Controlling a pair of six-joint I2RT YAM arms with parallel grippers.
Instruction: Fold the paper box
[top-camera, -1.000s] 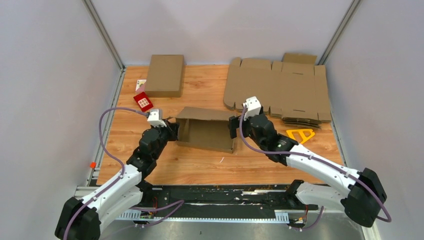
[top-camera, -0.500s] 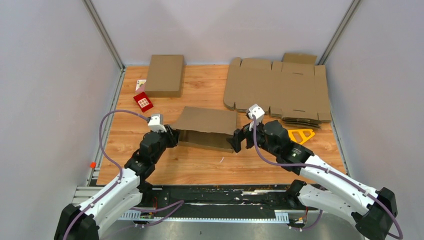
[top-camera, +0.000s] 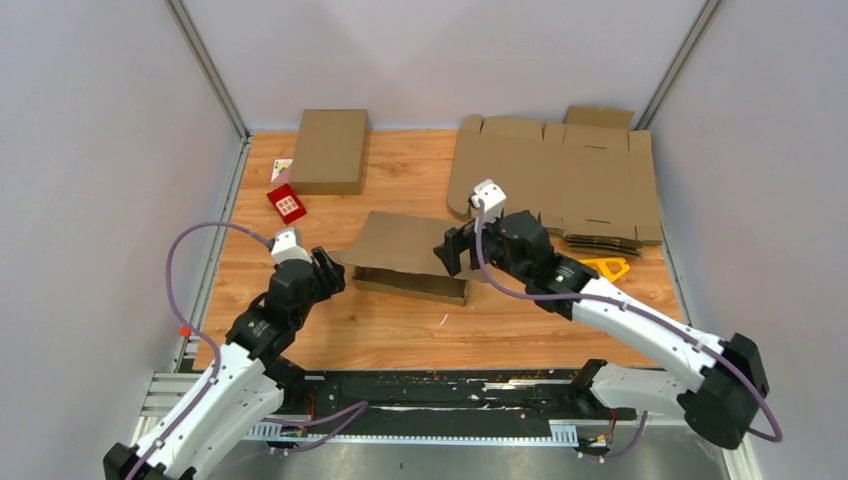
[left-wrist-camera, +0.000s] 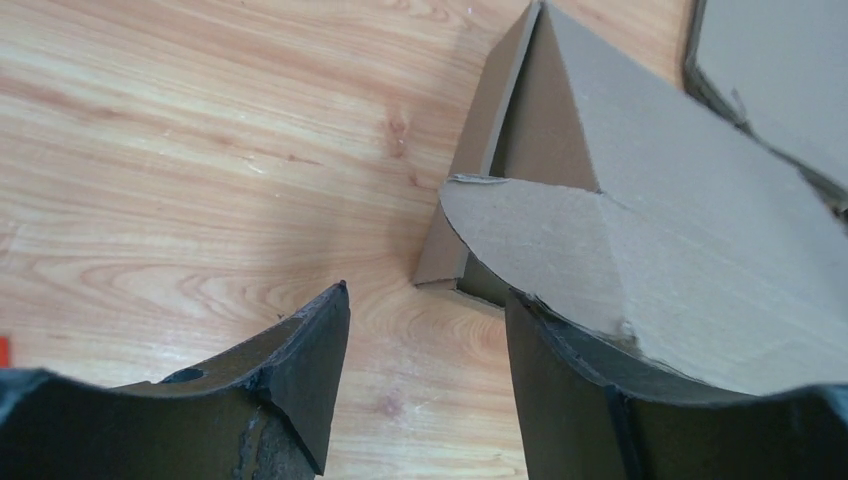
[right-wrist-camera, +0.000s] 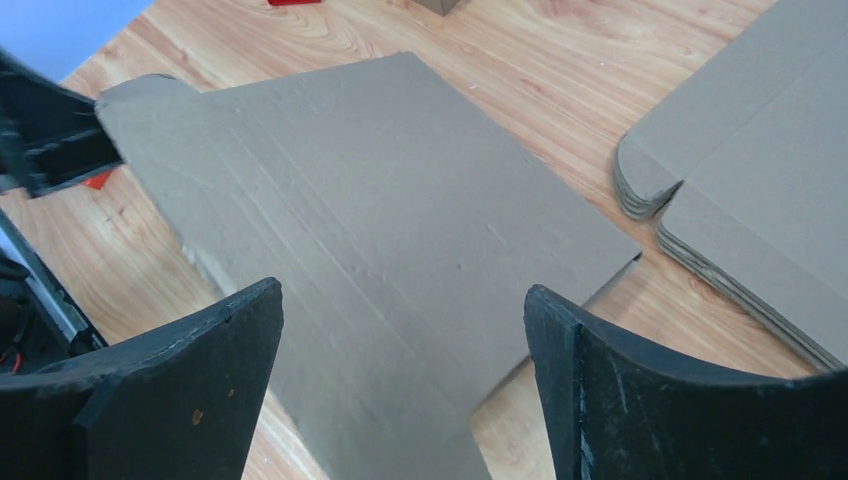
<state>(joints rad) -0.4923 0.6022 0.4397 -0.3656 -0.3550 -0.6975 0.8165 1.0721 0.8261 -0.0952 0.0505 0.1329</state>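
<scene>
The paper box (top-camera: 410, 258) lies mid-table as a shallow brown tray with its lid panel leaning down over it. My left gripper (top-camera: 330, 272) is just off the box's left end, open. In the left wrist view only wood shows between its fingertips (left-wrist-camera: 425, 300), and the box's rounded side flap (left-wrist-camera: 540, 225) lies over the right finger (left-wrist-camera: 560, 380). My right gripper (top-camera: 452, 250) hovers over the box's right end, open. In the right wrist view its jaws (right-wrist-camera: 400, 300) stand wide above the flat lid (right-wrist-camera: 380, 200), not touching it.
A thick pile of flat brown blanks (top-camera: 560, 185) fills the back right, its edge also in the right wrist view (right-wrist-camera: 760, 200). A folded brown box (top-camera: 330, 150) and a red card (top-camera: 287, 203) sit back left. A yellow triangular piece (top-camera: 600, 268) lies right of the box.
The box's lid has dropped further over the tray. My left gripper opened and backed away to the left. My right gripper swung up and left over the lid.
</scene>
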